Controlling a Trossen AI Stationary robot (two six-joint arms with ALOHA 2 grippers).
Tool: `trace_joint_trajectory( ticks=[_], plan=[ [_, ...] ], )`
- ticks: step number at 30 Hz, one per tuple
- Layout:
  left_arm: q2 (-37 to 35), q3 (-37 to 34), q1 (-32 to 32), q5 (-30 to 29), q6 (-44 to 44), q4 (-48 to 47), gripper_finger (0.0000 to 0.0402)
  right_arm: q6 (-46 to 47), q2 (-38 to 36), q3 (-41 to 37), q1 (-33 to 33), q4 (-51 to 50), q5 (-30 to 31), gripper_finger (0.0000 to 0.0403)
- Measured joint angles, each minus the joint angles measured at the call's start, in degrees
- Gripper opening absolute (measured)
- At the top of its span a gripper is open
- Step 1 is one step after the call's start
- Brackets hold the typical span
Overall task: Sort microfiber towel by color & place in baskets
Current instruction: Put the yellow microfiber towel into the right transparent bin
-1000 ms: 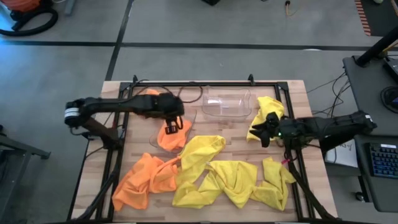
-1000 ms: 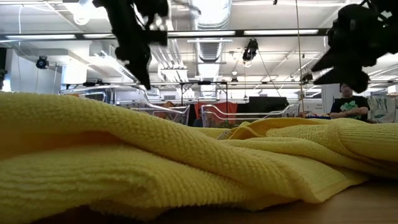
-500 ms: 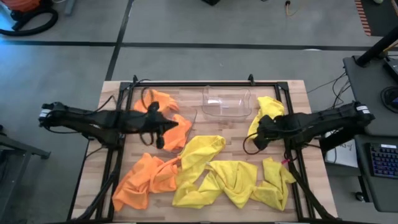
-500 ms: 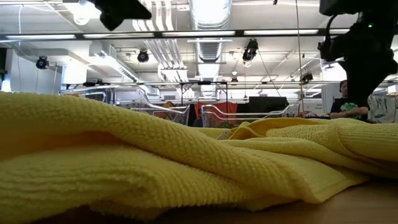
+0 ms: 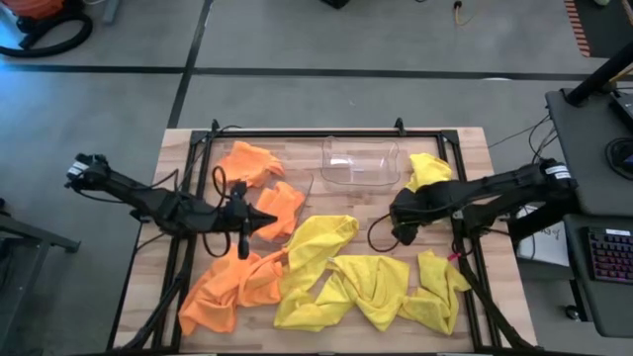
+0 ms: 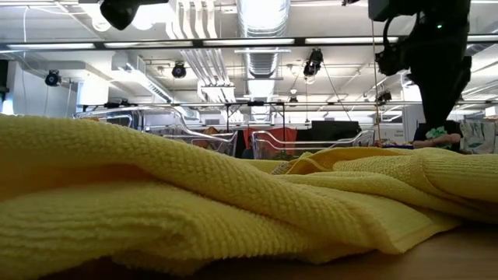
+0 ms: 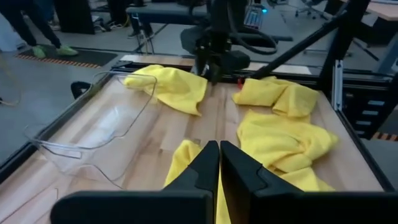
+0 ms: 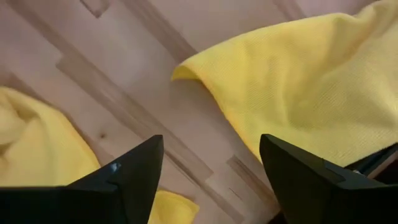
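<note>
Bright orange towels lie at the far left [image 5: 247, 158], in a faint clear basket [image 5: 310, 188] as a heap [image 5: 282, 203], and at the near left [image 5: 232, 282]. Yellow towels spread over the near middle [image 5: 366, 282], and one lies at the far right [image 5: 427, 168]. A second clear basket [image 5: 361, 163] stands by the far edge, bare inside. My left gripper [image 5: 259, 222] hangs shut beside the orange heap, and its closed fingers [image 7: 214, 168] hold nothing. My right gripper [image 5: 399, 225] is open [image 8: 211, 180] above bare wood between yellow towels [image 8: 311, 81].
A black metal frame [image 5: 326, 133] runs round the wooden table top [image 5: 366, 213]. In the low view yellow towel [image 6: 194, 202] fills the foreground and both arms show only at the top. A person [image 6: 436, 134] stands far behind the table.
My left gripper has moved away from the orange towel, which still lies heaped in the left basket. The gripper has drawn back toward the near left and risen. My right gripper has moved off the far-right yellow towel toward the table's middle and near side.
</note>
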Motion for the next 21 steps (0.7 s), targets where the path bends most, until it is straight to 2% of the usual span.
trace_joint_trajectory(
  ticks=[5, 8, 13, 21],
  plan=[
    [0.6, 0.0, -2.9, -2.9, -0.2, -0.1, 0.0000, -0.7, 3.5, 1.7, 0.0, -0.1, 5.5, 0.0265],
    [0.7, 0.0, -3.8, -2.9, -0.2, -0.1, 0.0000, -5.5, 5.5, 2.7, -0.1, -0.4, 4.6, 0.0265],
    [0.7, 0.0, -4.0, -3.0, -1.0, -0.1, 0.0000, -6.4, 8.5, 4.0, 0.0, -0.6, 3.7, 0.0262],
    [0.8, 0.0, -4.0, -3.0, -1.0, -0.4, 0.0000, -10.9, 13.3, 4.4, -0.3, -0.8, 6.2, 0.0252]
  ],
)
